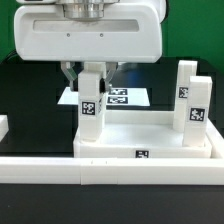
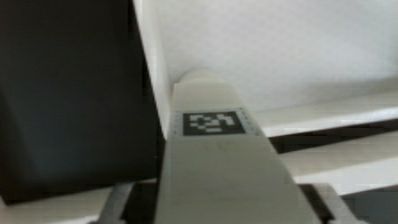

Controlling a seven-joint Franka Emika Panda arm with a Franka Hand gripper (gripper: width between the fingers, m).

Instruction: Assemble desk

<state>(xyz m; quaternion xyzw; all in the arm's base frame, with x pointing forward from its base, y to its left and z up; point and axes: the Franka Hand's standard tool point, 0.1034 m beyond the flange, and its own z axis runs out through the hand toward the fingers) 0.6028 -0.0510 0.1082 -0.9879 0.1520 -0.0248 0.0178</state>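
Note:
The white desk top [image 1: 150,143] lies on the black table with its raised rim up; the wrist view shows it behind the leg [image 2: 302,50]. A white square leg [image 1: 90,108] with a black-and-white tag stands upright at the top's corner on the exterior view's left. My gripper [image 1: 90,80] comes down from above and is shut on this leg [image 2: 214,150]. Its fingers [image 2: 118,198] press against both sides. Whether the leg's foot sits in the corner socket is hidden. Two more tagged legs [image 1: 195,112] stand upright at the desk top's end on the exterior view's right.
The marker board [image 1: 122,97] lies flat behind the desk top. A long low white border wall [image 1: 100,172] runs along the front. A small white piece [image 1: 3,126] shows at the exterior view's left edge. The black table surface [image 2: 63,90] lies beside the desk top.

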